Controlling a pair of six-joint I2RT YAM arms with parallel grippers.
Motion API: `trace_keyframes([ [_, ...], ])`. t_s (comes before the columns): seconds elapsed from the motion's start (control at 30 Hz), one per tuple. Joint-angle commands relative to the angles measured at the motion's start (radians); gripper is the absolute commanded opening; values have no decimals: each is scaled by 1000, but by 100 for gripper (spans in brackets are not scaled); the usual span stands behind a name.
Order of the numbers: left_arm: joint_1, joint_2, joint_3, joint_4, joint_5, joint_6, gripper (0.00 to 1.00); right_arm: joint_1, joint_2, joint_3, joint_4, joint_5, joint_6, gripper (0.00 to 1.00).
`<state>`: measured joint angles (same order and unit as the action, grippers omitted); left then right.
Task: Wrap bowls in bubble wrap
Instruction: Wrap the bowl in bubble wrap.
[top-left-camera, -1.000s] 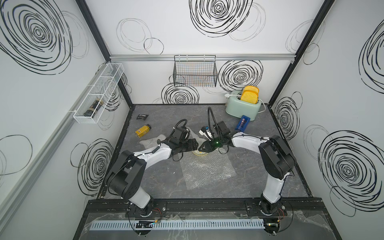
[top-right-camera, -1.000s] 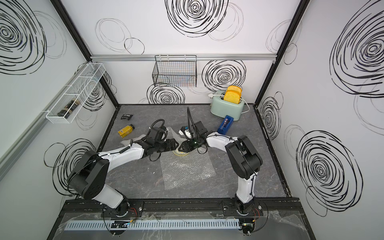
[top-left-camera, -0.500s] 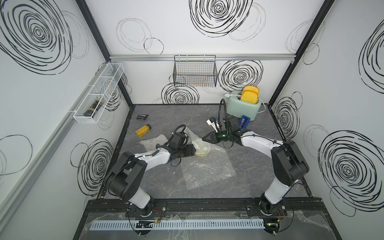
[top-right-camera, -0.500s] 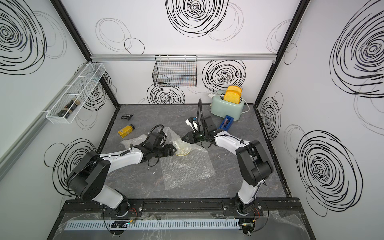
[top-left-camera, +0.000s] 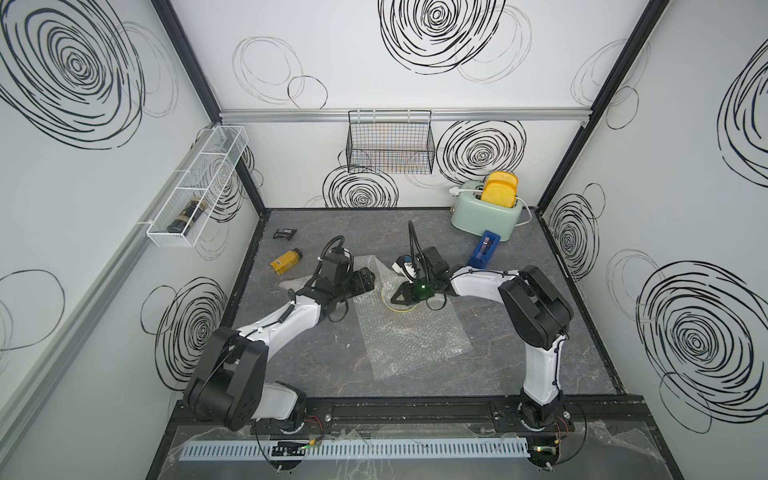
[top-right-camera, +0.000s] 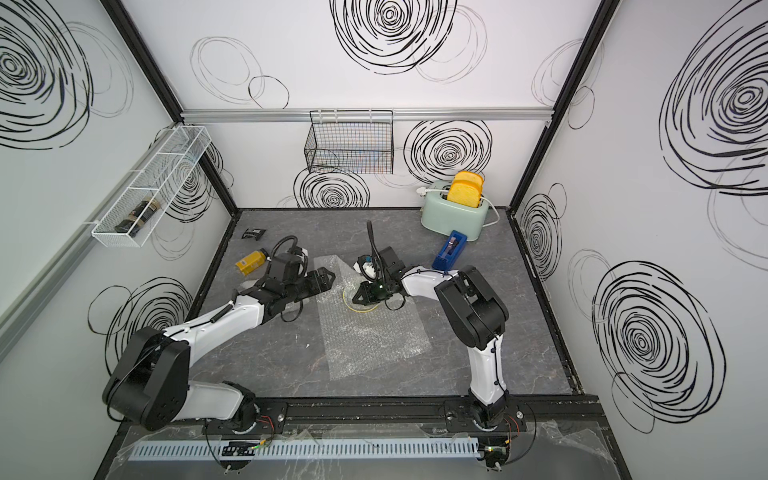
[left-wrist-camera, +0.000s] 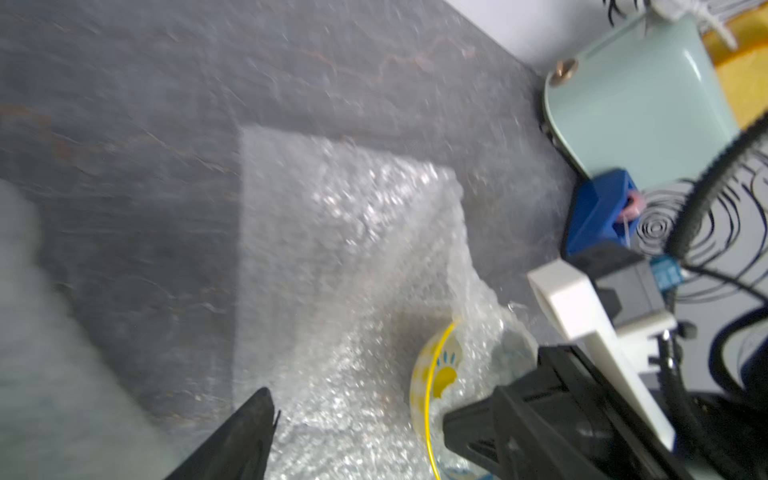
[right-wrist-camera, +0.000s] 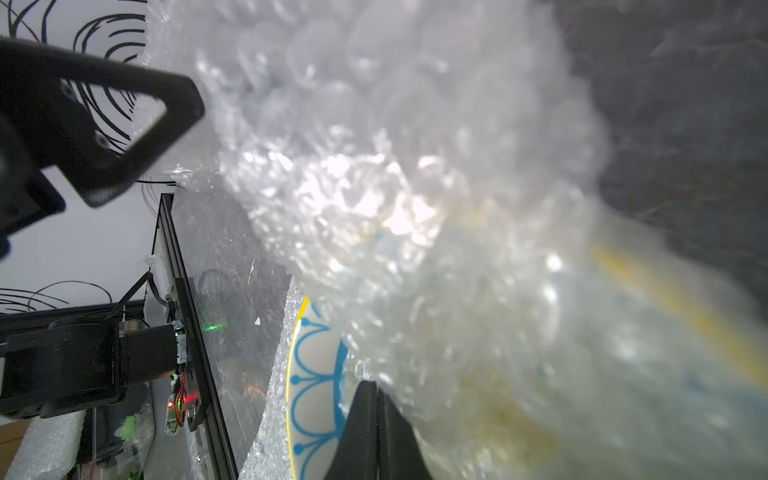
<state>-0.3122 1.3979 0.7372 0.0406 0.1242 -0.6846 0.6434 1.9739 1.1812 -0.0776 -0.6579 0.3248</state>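
Where the two arms meet near the middle of the grey marbled table, the bowl with the yellow rim, the sun centre and the blue pattern on its inner wall is seen standing on a large sheet of bubble wrap, toward that sheet's far half. In the wrist views part of the sheet is shown raised and draped over the bowl, so that part of the bowl's opening is covered while the side facing the left arm is left bare. The right gripper is held at the bowl's rim with its jaws together; crinkled wrap lies right at their tip, but whether a fold is pinched between them cannot be told. The left gripper is set just beside the bowl, with its jaws wide apart over the wrap. A second whitish sheet is seen lying partly under the left arm. Toward the back, well apart from the bowl, a mint-green toaster holding yellow toast and a blue tape dispenser are placed; a yellow bottle and a small black packet lie toward the left side. A black wire basket and a white wire rack are mounted on the walls.
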Motion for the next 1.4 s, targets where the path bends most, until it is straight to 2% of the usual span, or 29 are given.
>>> trace_keyframes([
  [0.0, 52, 56, 23, 25, -57, -37, 84, 0, 1, 24, -24, 20, -22, 8],
  [0.2, 80, 180, 138, 38, -32, 24, 91, -1, -11, 15, -29, 15, -29, 8],
  [0.37, 128, 207, 53, 311, 108, 67, 92, -1, -16, 18, -47, 14, -35, 8],
  [0.43, 154, 240, 63, 340, 165, 71, 93, -1, -18, 18, -50, 9, -37, 8],
  [0.57, 193, 305, 77, 433, 276, 47, 91, -1, -16, 20, -53, 9, -33, 8],
  [0.7, 206, 380, 90, 487, 330, 33, 88, 0, -18, 26, -65, 10, -35, 8],
  [0.83, 210, 387, 54, 582, 372, 17, 87, -2, -17, 24, -71, 14, -39, 8],
  [0.9, 222, 399, 37, 649, 431, -18, 85, -2, -12, 27, -79, 17, -39, 9],
  [1.0, 220, 408, 38, 653, 467, -29, 85, -2, -13, 32, -85, 18, -37, 8],
  [1.27, 180, 370, 41, 513, 427, 50, 90, -4, -19, 35, -96, 21, -38, 9],
  [1.37, 179, 369, 40, 528, 452, 34, 78, -7, -22, 32, -96, 22, -38, 9],
])
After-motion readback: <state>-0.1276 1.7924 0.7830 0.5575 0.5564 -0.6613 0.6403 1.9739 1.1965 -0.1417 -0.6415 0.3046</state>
